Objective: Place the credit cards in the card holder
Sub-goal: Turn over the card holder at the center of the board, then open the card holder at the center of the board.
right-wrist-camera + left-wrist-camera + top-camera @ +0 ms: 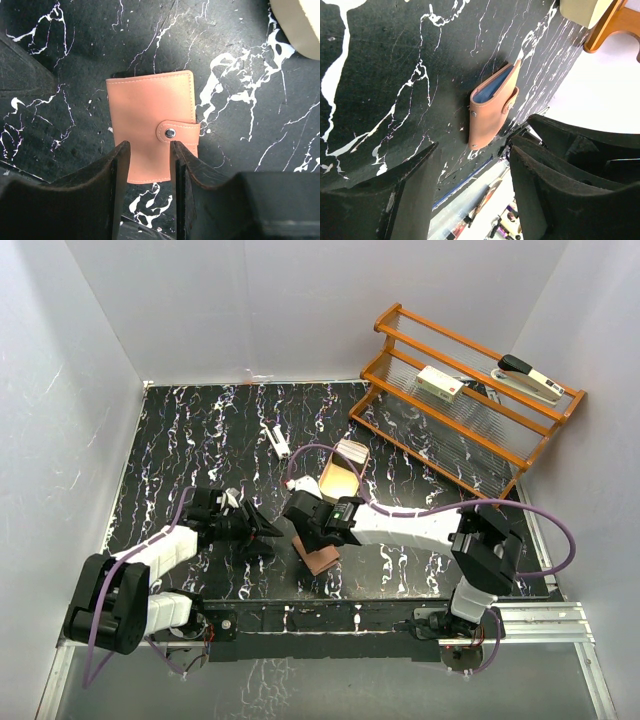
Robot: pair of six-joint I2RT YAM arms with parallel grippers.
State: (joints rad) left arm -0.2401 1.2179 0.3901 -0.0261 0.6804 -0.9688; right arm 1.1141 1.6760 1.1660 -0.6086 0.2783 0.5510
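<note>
Card holder, snapped shut, flat on black table with white streaks. Over it, right gripper: narrow gap, holding nothing; touching or not, cannot tell. Just left of it, left gripper: about half open, empty. Behind it, wooden tray. Further back and right, wooden rack with white box, red mark too small to read. White walls around.
</note>
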